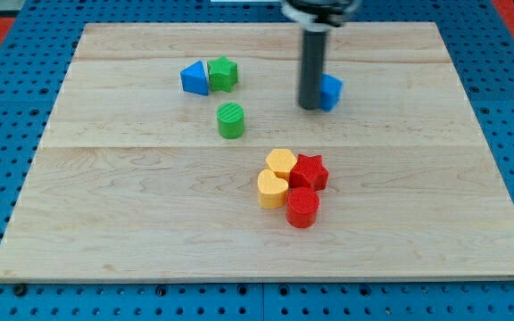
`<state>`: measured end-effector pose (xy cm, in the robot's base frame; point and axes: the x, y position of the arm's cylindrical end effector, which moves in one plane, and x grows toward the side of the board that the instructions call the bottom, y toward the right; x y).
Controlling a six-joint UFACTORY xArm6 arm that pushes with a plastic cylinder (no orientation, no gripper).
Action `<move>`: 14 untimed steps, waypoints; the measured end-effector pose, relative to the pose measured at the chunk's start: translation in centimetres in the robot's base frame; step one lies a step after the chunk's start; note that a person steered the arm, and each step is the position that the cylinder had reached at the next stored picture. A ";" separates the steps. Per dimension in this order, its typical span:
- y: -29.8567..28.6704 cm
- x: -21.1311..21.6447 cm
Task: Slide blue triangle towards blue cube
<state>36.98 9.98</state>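
Note:
The blue triangle [194,78] lies at the upper left of the wooden board [150,196], touching a green star [224,73] on its right. The blue cube [331,92] sits right of centre near the top, partly hidden by my rod. My tip [310,106] rests on the board against the cube's left side, well to the right of the blue triangle.
A green cylinder [231,120] stands below the triangle and star. A cluster sits lower centre: yellow hexagon [281,163], red star [310,171], yellow heart [272,189], red cylinder [302,207]. Blue pegboard surrounds the board.

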 end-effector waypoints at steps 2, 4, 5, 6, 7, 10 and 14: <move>-4.6 -0.9; -19.2 -0.3; -23.5 -4.3; -19.1 -5.9; -10.7 -2.5; -16.0 -0.8; -6.6 1.6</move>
<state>38.61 3.40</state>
